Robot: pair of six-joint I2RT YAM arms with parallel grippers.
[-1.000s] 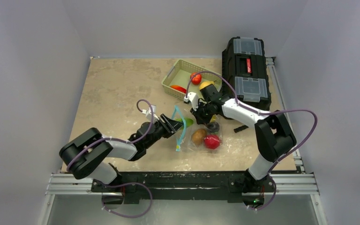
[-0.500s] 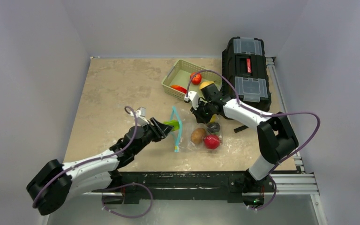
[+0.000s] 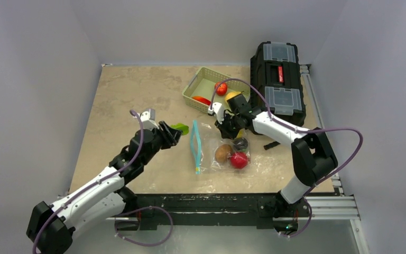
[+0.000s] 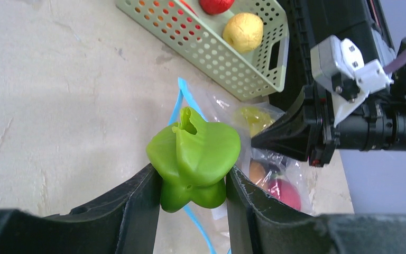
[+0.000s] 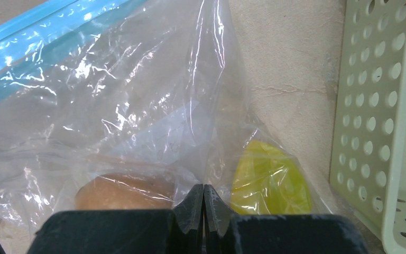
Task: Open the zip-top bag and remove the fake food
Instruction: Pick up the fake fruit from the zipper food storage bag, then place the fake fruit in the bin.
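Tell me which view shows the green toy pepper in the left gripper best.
Left wrist: the green toy pepper fills the centre, lobes and stem clear, clamped in the left gripper. Top external shows only a small green patch at that gripper's tip. Right wrist does not show it.

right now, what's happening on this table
The left gripper holds a green toy pepper just left of the zip-top bag. The right gripper is shut on a fold of the bag's clear plastic at its far side. A brown piece and a red piece lie inside the bag. The green basket beyond holds a toy tomato.
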